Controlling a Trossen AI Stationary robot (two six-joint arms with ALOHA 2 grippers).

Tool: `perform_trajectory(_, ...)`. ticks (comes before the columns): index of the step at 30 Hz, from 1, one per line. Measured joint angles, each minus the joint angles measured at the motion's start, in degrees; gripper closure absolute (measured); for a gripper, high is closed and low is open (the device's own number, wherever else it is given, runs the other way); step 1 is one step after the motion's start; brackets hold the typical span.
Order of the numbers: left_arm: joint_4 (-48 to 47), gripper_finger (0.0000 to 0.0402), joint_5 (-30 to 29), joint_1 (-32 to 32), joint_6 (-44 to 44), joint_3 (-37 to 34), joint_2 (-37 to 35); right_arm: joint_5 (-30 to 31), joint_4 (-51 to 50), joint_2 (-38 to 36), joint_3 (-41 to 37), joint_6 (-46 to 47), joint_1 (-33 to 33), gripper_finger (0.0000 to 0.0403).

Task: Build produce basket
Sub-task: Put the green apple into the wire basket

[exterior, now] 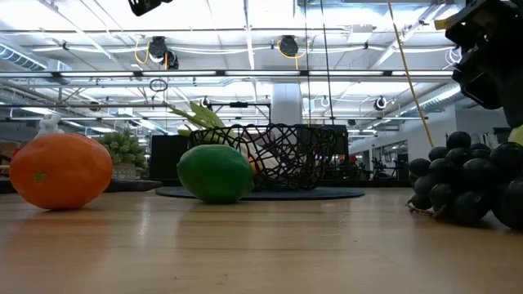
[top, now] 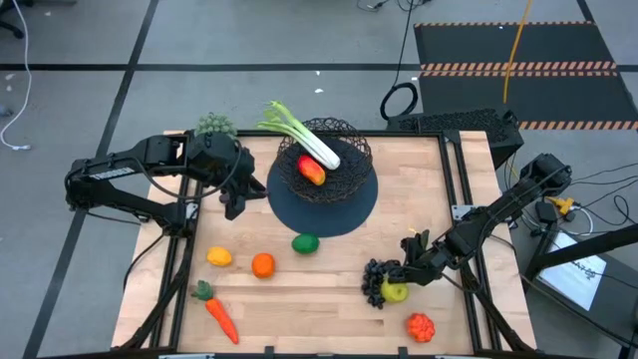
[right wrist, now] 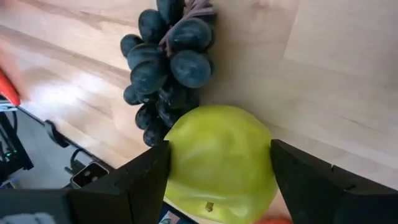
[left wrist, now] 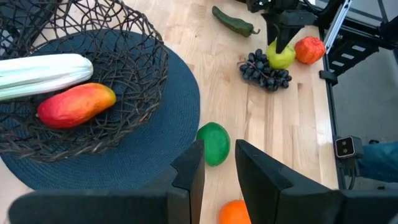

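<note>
The black wire basket [top: 329, 160] stands on a flat dark round mat [top: 344, 214] and holds a green-white leek [top: 304, 140] and a red-yellow mango [top: 311, 171]. My left gripper [top: 234, 196] is mostly shut and empty above the table, just left of the mat. Its fingers [left wrist: 188, 171] point toward the lime [left wrist: 214, 143]. My right gripper [top: 399, 282] is near the front right, shut on a yellow-green apple [right wrist: 219, 162] that sits beside the dark grapes [right wrist: 163, 59]. My right gripper pinches the apple's two opposite sides [right wrist: 174, 155] between its two fingers [right wrist: 144, 177], coming from above. The grapes lie against the apple's side. I cannot tell whether the apple is clear of the table.
On the wood lie the lime [top: 305, 242], a lemon [top: 219, 256], an orange [top: 262, 264], a carrot [top: 220, 316] and a red tomato [top: 421, 326]. A dark green chili pepper [left wrist: 233, 22] lies beyond the grapes. A fuzzy grey-green clump [top: 214, 125] sits at the far left.
</note>
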Motion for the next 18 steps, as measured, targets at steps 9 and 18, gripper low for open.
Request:
perform_trajectory(9, 0.1, 0.0311, 0.0, 0.0, -1.4, 0.0, 0.0, -0.1, 7.1, 0.0, 0.0, -3.1, 0.0, 0.0145)
perform_trajectory(18, 2.7, 0.0311, 0.0, 0.0, -1.6, 0.0, 0.0, 2.8, 12.7, -2.4, 0.0, -4.9, -0.8, 0.0145)
